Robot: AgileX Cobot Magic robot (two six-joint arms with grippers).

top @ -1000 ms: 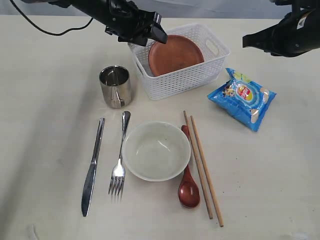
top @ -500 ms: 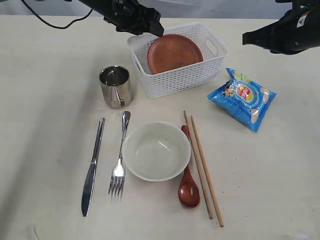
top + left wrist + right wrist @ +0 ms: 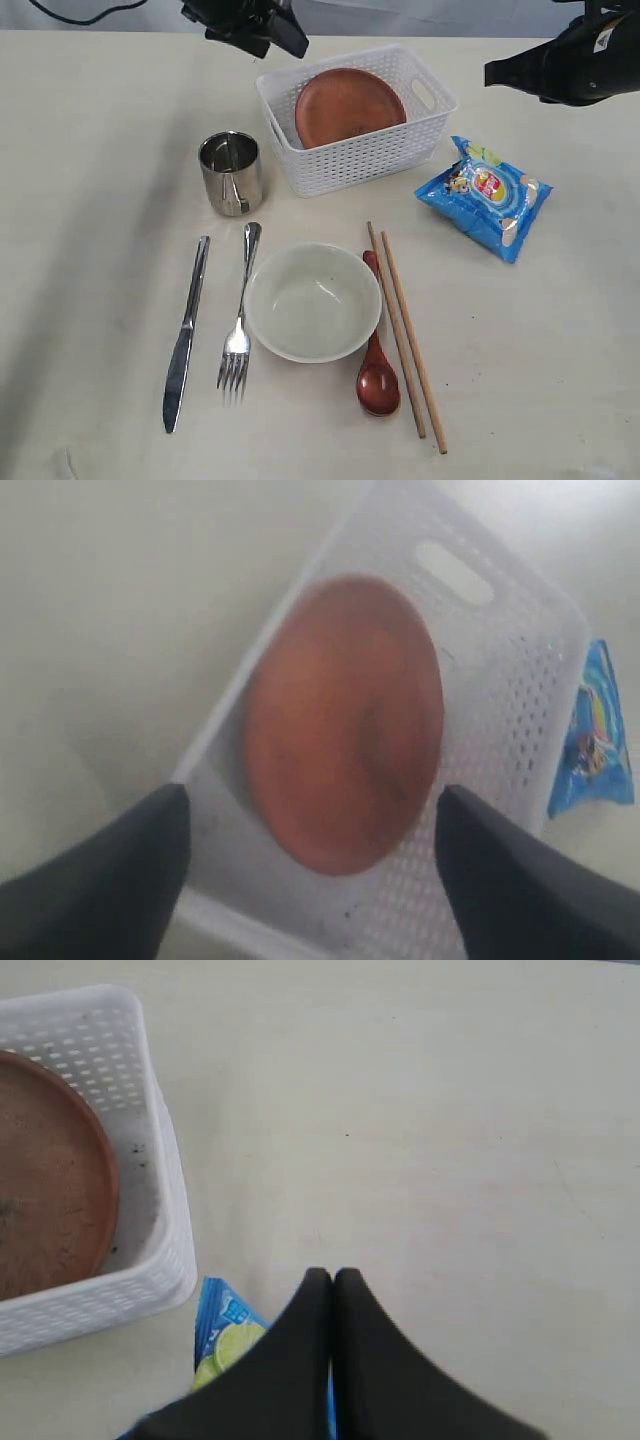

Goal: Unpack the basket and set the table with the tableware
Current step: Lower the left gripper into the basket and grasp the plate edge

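The left claw [image 3: 312,805] has drawn back from the white perforated plastic basket [image 3: 372,160] toward the tabletop's [image 3: 90,110] far edge, jaws wide and empty. The round matte brown plate [image 3: 350,108] therefore still leans inside the basket, seemingly the last piece to unpack. The right claw [image 3: 332,1282] hangs pinched shut near the far right (over the glossy blue chip bag [image 3: 485,195]), while the steel knife [image 3: 186,335], fork [image 3: 239,320], smooth cream bowl [image 3: 313,300], reddish wooden spoon [image 3: 377,370] and thin chopsticks [image 3: 405,330] lie toward the front edge, the shiny steel cup [image 3: 231,172] just left of the basket.
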